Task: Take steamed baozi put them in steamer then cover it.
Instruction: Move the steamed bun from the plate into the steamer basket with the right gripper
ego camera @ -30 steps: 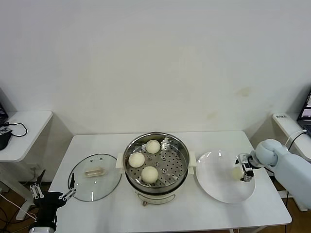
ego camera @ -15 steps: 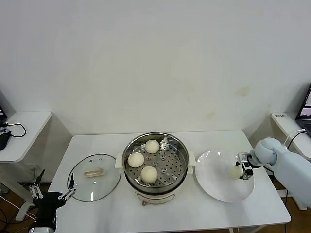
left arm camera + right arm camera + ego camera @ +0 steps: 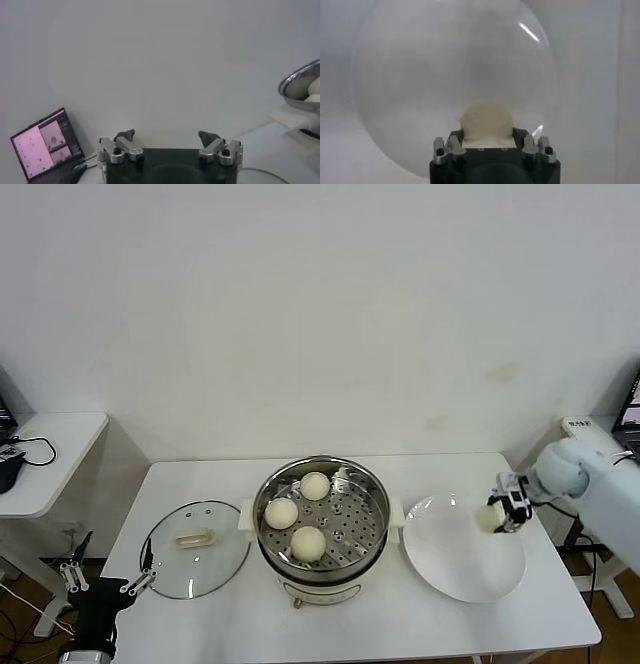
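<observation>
Baozi (image 3: 308,542) — three in the steamer (image 3: 375,502), a fourth (image 3: 487,517) clamped by right gripper (image 3: 494,517).

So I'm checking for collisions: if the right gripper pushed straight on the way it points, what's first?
Probably the white plate just beyond the baozi that the right gripper holds; depth is unclear.

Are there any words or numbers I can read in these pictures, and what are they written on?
None can be read.
Laptop screen beside the left pincer: pink windows, any text too small to read.
Steamer, cover, white plate: no labels show.
</observation>
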